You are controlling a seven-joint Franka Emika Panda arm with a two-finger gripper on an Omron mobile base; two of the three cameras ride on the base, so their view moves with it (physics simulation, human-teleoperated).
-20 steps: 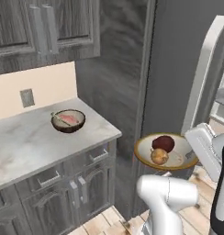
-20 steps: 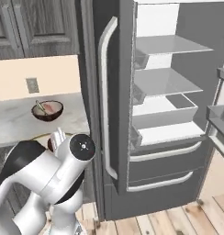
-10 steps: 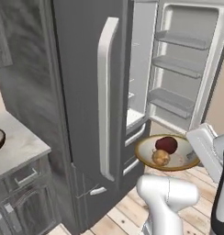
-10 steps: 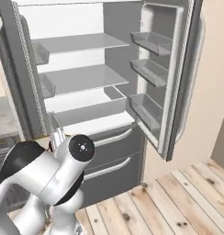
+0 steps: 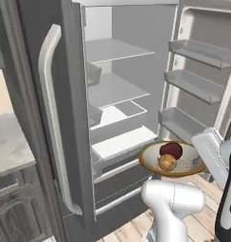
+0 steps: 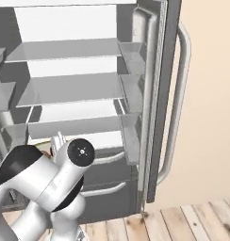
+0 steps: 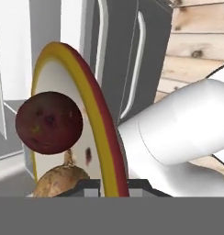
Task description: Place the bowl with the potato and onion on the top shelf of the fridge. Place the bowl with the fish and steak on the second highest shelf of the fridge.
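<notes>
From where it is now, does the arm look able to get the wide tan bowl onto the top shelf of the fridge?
Probably yes. The fridge stands open and the pale grey top shelf looks bare. The gripper, jaws shut on the wide tan bowl holding the potato and onion, hangs well below, so it must lift.

The wide shallow tan bowl point(image 5: 173, 159) with gold-brown rim and cream inside sits level in the air, in front of the open dark grey fridge point(image 5: 65, 118), below its shelves. Inside it, the dark maroon-red round potato point(image 5: 171, 150) touches the yellow-brown onion point(image 5: 167, 163). The uppermost pale grey shelf plate point(image 5: 115, 49) is bare.
</notes>
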